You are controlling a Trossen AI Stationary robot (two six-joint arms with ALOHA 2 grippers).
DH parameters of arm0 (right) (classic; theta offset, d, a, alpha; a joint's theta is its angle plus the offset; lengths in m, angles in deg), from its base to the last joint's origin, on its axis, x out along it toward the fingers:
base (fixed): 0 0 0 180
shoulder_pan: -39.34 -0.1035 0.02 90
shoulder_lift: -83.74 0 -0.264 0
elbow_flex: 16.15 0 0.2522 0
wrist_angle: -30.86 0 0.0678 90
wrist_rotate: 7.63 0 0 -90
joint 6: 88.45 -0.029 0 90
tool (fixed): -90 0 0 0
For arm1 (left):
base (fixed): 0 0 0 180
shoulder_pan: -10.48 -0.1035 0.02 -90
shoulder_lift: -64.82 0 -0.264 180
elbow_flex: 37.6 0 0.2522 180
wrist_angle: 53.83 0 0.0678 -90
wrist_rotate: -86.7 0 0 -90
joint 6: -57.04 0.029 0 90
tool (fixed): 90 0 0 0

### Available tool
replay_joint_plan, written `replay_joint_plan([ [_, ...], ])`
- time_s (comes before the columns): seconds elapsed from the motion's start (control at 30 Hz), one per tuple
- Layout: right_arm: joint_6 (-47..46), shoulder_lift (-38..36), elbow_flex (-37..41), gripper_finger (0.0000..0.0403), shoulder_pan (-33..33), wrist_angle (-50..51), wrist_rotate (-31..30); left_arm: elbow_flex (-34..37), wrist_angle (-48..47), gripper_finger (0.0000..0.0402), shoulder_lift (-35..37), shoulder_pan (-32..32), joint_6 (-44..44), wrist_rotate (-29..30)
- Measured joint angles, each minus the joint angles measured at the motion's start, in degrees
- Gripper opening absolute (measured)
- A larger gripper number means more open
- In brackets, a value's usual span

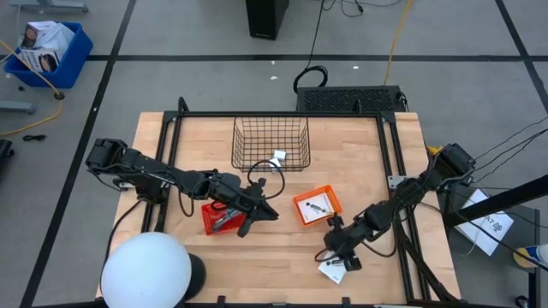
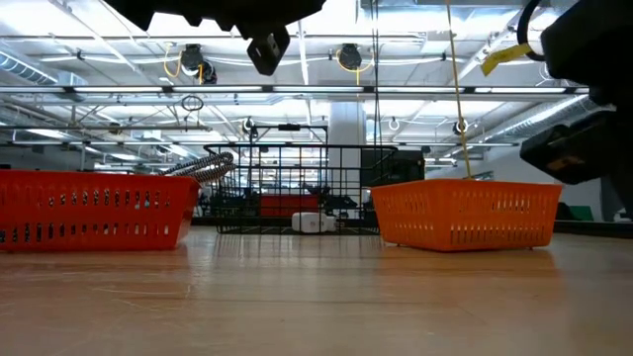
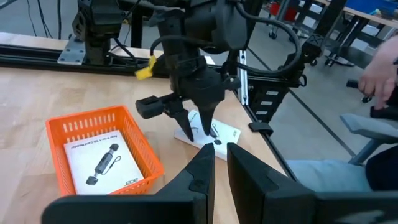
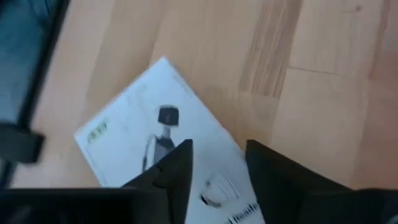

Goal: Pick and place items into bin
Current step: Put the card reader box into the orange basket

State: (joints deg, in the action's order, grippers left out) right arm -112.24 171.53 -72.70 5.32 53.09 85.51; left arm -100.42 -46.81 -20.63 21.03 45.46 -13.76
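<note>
A white card with a small black part [image 4: 155,134] lies flat on the wood near the table's near right. My right gripper [image 1: 340,254] hangs just above it, open and pointing down, with one finger [image 3: 208,124] over the card [image 3: 214,134]. A second card [image 3: 102,163] lies in the orange bin [image 1: 317,206]. A white cube [image 1: 279,157] rests on the floor of the wire basket [image 1: 270,142]. A grey ribbed, cable-like thing [image 2: 203,166] sticks up out of the red bin [image 1: 223,219]. My left gripper [image 1: 257,216] hovers by the red bin's right end, slightly open and holding nothing.
The wire basket [image 2: 297,188] stands at the far middle, with the red bin [image 2: 94,208] and the orange bin [image 2: 460,213] nearer. A white dome [image 1: 145,269] sits at the near left corner. A person's hand [image 3: 379,74] shows beyond the table's near side.
</note>
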Motion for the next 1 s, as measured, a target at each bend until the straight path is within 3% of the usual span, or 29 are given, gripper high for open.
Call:
replay_joint_plan([
  [0.2,8.2,0.0,-5.5,0.0175,0.0,8.2,-3.2,0.0,0.3,0.0047,0.0,0.0,1.4,0.0],
  [0.43,12.3,0.0,-7.5,0.0171,-0.1,17.7,-4.5,0.0,0.2,0.0047,0.0,-0.4,1.4,0.0],
  [0.73,13.3,0.4,-7.5,0.0169,-0.2,17.7,-4.5,0.0,0.0,0.0047,0.0,-0.3,2.5,0.0],
  [1.0,15.9,5.5,-7.7,0.0169,-0.2,17.1,-1.5,0.0,0.0,0.0047,0.0,-0.3,2.5,0.0],
])
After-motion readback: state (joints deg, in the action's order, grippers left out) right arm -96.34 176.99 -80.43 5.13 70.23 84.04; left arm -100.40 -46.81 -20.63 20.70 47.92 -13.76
